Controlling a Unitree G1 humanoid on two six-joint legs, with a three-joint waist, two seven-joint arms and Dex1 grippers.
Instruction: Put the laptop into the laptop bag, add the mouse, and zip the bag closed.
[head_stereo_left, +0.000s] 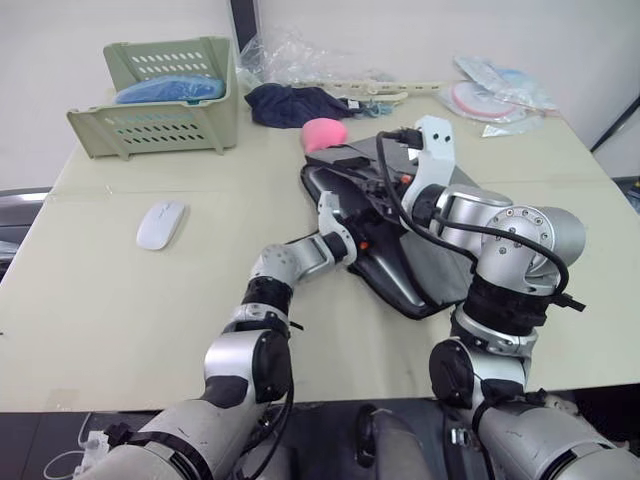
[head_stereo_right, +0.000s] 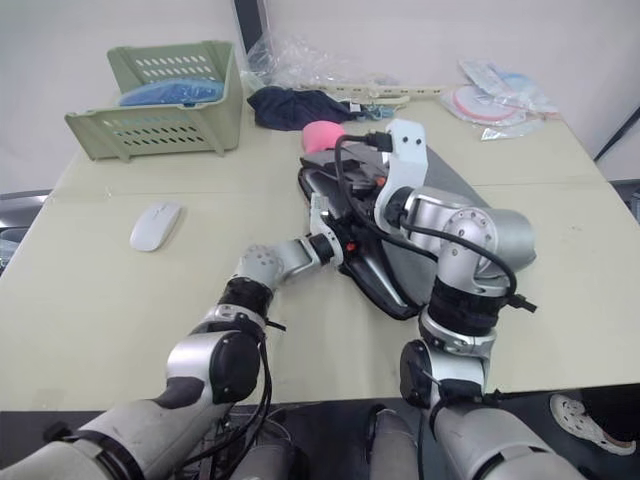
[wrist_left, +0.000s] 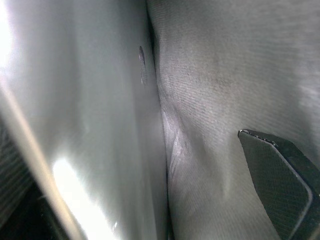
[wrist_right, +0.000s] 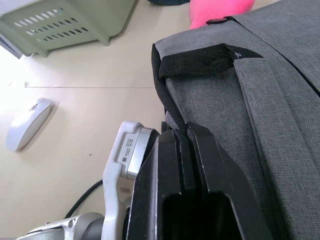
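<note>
Bag (head_stereo_left: 440, 262) lies centre-right on bench (head_stereo_left: 100, 300), laptop (wrist_left: 90, 125) inside it; mouse (head_stereo_left: 160, 223) sits at left, well apart. Right gripper (wrist_right: 182, 135) is clamped on the bag's edge; left gripper (head_stereo_left: 352, 222) is inside the bag mouth, fingers spread wide.

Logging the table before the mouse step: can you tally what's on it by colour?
White: 1, the small oval white mouse.
Grey: 1, the flat grey fabric laptop bag.
Pink: 1, the fuzzy pink lump.
Dark navy: 1, the navy cloth bundle.
Pale green: 1, the slotted plastic basket.
Blue: 1, the blue item inside that basket.
Total: 6, not counting the clear plastic packets at the far edge.
</note>
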